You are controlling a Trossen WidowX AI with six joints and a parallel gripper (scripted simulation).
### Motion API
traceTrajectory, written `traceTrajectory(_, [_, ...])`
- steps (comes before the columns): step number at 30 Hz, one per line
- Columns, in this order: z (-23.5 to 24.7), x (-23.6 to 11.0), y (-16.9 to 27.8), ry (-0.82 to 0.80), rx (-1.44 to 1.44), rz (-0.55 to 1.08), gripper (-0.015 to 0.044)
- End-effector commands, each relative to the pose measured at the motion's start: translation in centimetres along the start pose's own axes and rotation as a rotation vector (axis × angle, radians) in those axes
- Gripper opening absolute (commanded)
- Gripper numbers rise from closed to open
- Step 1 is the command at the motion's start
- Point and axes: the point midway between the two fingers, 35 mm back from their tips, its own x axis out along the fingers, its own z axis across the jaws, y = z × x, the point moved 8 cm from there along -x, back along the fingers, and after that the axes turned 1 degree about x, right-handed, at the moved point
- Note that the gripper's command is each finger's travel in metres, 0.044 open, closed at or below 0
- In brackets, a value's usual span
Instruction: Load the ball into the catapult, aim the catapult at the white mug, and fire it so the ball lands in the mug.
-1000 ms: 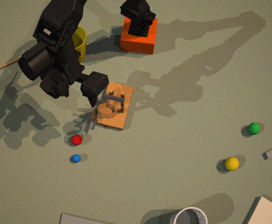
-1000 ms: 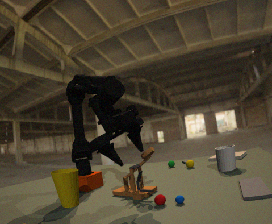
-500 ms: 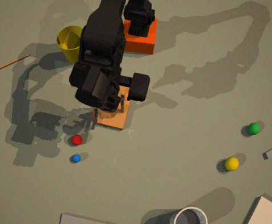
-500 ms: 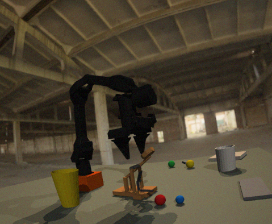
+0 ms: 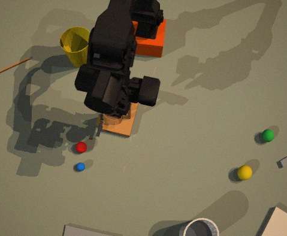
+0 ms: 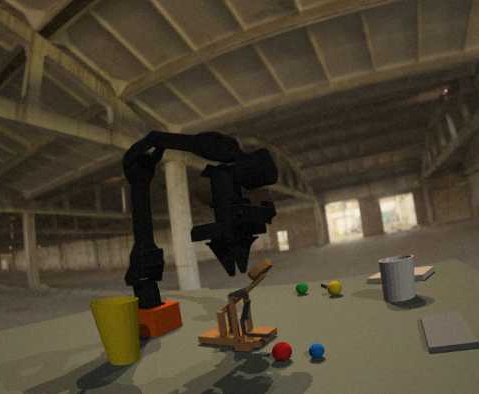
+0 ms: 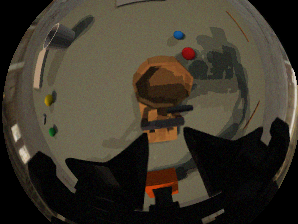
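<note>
The wooden catapult [image 5: 125, 130] [image 6: 237, 340] stands with its throwing arm raised. Its cup [image 6: 260, 269] [image 7: 162, 85] faces the wrist camera, and no ball shows in it. My gripper [image 6: 237, 273] [image 7: 165, 133] is partly open above the catapult frame, beside the raised cup, with nothing between the fingers. The arm hides the fingertips in the top view. A red ball [image 5: 81, 147] [image 6: 282, 351] [image 7: 188, 53] and a smaller blue ball [image 5: 80, 166] [image 6: 316, 351] [image 7: 178, 35] lie near the catapult. The white mug [image 5: 217, 230] [image 6: 398, 282] [image 7: 61, 38] stands upright farther off.
A yellow ball [image 5: 244, 172] [image 6: 334, 288] and green ball [image 5: 268, 135] [image 6: 301, 288] lie on the far side. A yellow bucket [image 5: 78, 59] [image 6: 117, 332] stands near the orange base block [image 5: 149, 50] [image 6: 163, 320]. Flat slabs [image 5: 286, 223] [image 6: 449, 332] lie near the mug.
</note>
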Motion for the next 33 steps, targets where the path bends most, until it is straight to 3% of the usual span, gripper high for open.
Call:
traceTrajectory(1, [0.0, 0.0, 0.0, 0.004, 0.005, 0.003, 0.0072])
traceTrajectory(4, [0.0, 0.0, 0.0, 0.004, 0.005, 0.003, 0.0])
traceTrajectory(33, [0.0, 2.3, -1.7, 0.004, 0.005, 0.002, 0.0])
